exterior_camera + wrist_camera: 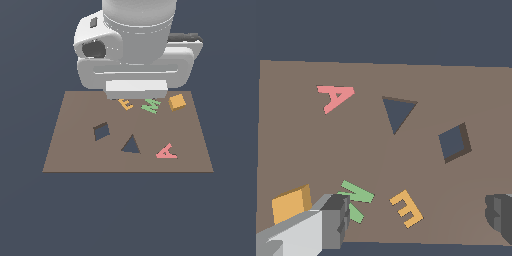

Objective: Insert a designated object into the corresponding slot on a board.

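The small orange cube [177,102] sits on the brown board [75,150] near its far edge, toward the exterior view's right. It also shows in the wrist view [291,204], just beside one finger [331,220]. The square diamond-turned slot [101,131] lies toward the exterior view's left and shows in the wrist view [454,142]. My gripper [416,220] is open wide and empty, above the orange letter E [407,208]. In the exterior view the white hand [136,89] hangs over the board's far edge and hides the fingers.
A dark triangular hole [131,145] is cut in the board's middle. A pink letter A [167,151] lies near the front right. A green letter M [151,105] and the orange E [125,103] lie by the far edge, left of the cube.
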Robot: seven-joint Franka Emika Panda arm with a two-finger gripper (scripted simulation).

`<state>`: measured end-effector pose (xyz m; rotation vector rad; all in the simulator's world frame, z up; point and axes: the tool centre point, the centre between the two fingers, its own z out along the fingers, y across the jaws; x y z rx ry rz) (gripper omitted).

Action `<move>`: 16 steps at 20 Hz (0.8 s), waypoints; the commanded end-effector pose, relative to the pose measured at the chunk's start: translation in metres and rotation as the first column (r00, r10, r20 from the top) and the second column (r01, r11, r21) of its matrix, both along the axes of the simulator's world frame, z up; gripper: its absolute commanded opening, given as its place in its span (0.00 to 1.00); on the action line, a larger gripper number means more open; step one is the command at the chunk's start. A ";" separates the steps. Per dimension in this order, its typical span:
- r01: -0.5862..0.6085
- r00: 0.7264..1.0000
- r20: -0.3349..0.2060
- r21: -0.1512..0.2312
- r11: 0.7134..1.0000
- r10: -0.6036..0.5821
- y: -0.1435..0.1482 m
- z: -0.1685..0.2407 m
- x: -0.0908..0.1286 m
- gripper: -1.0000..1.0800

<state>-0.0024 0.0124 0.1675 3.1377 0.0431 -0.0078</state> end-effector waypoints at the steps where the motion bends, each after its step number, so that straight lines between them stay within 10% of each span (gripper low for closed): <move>1: 0.000 1.000 0.000 0.000 1.000 0.000 0.000 0.000 0.000 0.96; 16: -0.054 0.999 0.002 0.003 0.999 0.054 0.071 -0.050 -0.036 0.96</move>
